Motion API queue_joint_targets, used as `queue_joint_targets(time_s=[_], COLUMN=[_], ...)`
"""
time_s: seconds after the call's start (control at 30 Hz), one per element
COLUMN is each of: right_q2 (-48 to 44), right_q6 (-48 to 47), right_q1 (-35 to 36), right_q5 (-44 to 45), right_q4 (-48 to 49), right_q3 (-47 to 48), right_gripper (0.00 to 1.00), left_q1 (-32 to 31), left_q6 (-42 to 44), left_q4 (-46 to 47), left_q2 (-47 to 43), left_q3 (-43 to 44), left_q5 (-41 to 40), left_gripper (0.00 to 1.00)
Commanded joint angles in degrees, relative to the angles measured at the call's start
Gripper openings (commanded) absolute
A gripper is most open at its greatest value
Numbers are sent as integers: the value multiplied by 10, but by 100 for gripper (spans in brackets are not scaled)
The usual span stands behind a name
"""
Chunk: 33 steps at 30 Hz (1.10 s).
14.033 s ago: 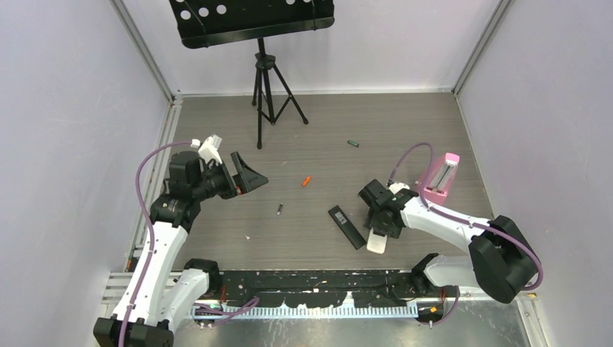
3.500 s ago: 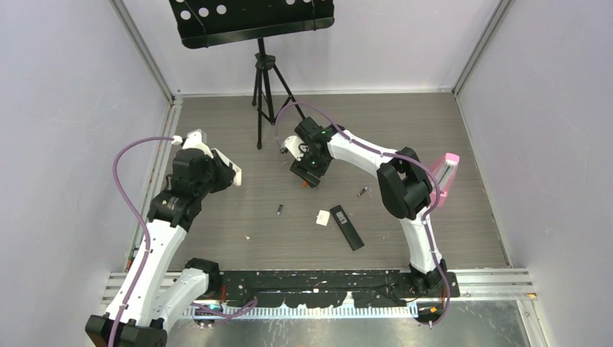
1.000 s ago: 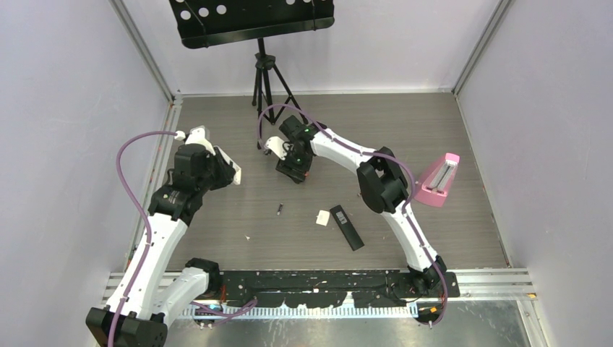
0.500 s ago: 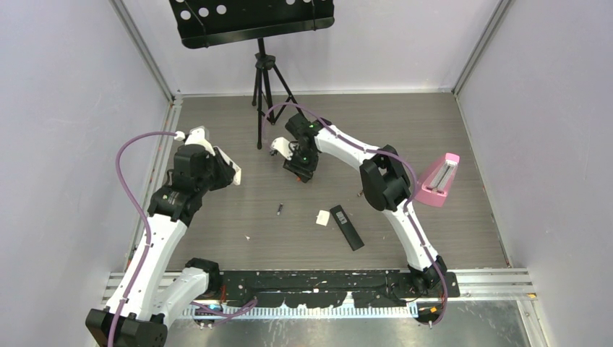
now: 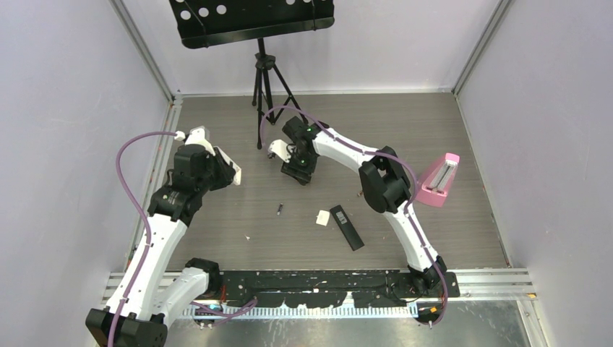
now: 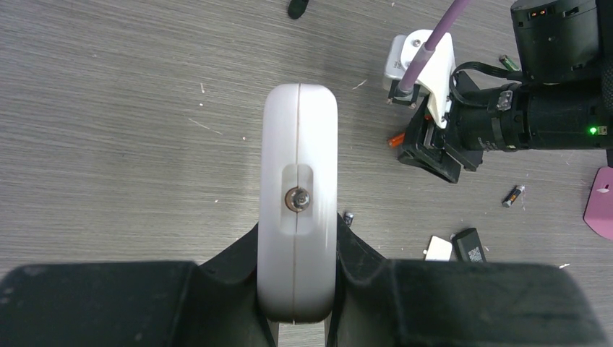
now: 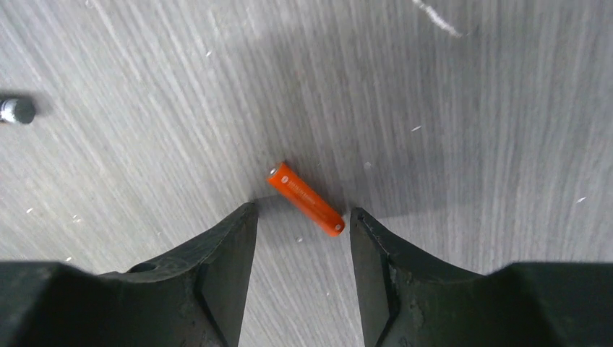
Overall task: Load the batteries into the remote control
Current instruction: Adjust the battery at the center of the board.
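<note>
Batteries, four in all, lie scattered on the wood-grain table [image 5: 448, 238]. Nearest the arm bases, the first dark battery [image 5: 280, 210], silvery at one end, lies near a small white cover [image 5: 322, 217] and the black remote [image 5: 347, 227]. The second dark battery [image 5: 361, 191] lies a little beyond them. Farther out, the orange battery [image 7: 305, 198], a glossy cylinder with a metal cap, lies diagonally between the spread fingers of the right gripper [image 7: 302, 217]. It is not grasped, and one end is just beside a finger. The green battery [image 6: 509, 64] lies past the right wrist. The left gripper [image 6: 298, 249] is clamped on the white remote [image 6: 298, 159], well apart from all four.
</note>
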Motion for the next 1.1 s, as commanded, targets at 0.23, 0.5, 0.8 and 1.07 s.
queue_joint_targets(time_s=[0.23, 0.5, 0.8, 1.07], right_q2=[24, 20, 23, -32], right_q6=[-15, -27, 40, 159], right_q1=[14, 13, 8, -4], right_q5=[21, 20, 33, 69], right_q4=[96, 16, 36, 135], right_q3=[-21, -24, -18, -83], right_gripper=[58, 40, 14, 8], left_q1=[1, 1, 1, 1], left_q6=[5, 5, 2, -2], left_q4=[15, 14, 13, 14], left_q2=[-2, -4, -9, -12], left_q3=[23, 18, 18, 17], left_q5=[5, 4, 7, 11], left_gripper=[0, 0, 0, 0])
